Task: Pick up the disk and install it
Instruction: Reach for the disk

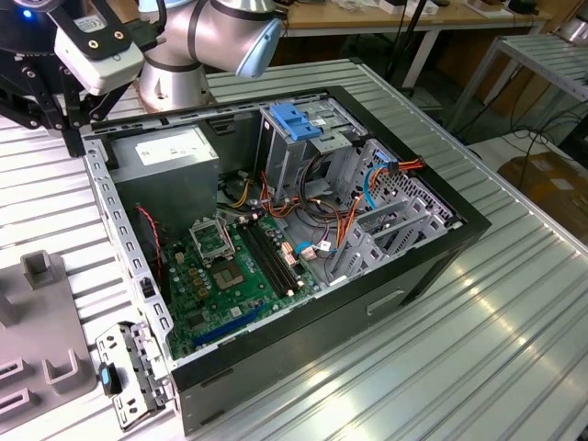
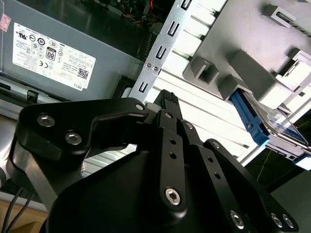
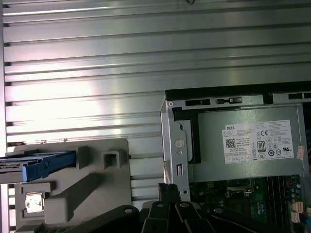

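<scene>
Gripper (image 3: pixel 168 189) hovering over the computer case (image 3: pixel 171 131) edge, fingers closed on nothing;
the disk (image 3: pixel 41 164) is sitting in a grey holder (image 3: pixel 97 199) beside the case; approaching unopened is likely risking knocking it askew.

White sticker (image 3: pixel 259 142) with fine print and round marks on power-supply box (image 3: pixel 209 165)

Worked in a robotics lab: ribbed aluminium bench (image 1: pixel 496 322), opened computer case (image 1: pixel 322 340), cable-strewn wooden desks (image 1: pixel 459 18) behind me.
</scene>
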`<state>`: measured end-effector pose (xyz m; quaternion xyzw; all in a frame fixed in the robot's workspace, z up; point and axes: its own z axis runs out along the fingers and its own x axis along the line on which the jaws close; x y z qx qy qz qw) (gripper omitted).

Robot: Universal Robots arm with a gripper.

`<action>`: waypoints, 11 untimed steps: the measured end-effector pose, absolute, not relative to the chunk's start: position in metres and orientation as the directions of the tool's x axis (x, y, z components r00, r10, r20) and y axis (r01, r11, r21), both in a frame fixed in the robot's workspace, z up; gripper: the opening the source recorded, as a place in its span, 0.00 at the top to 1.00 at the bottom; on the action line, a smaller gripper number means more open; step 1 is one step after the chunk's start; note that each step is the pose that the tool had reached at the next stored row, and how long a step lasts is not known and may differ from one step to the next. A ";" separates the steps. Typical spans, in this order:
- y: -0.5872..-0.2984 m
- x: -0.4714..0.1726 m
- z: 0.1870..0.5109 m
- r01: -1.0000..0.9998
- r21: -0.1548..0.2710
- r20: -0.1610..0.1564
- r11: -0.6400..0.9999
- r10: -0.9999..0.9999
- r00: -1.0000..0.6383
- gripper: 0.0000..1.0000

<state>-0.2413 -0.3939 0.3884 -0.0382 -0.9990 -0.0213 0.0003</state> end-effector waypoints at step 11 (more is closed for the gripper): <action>-0.393 -0.246 0.387 0.076 0.042 0.007 0.996 0.076 -0.997 0.89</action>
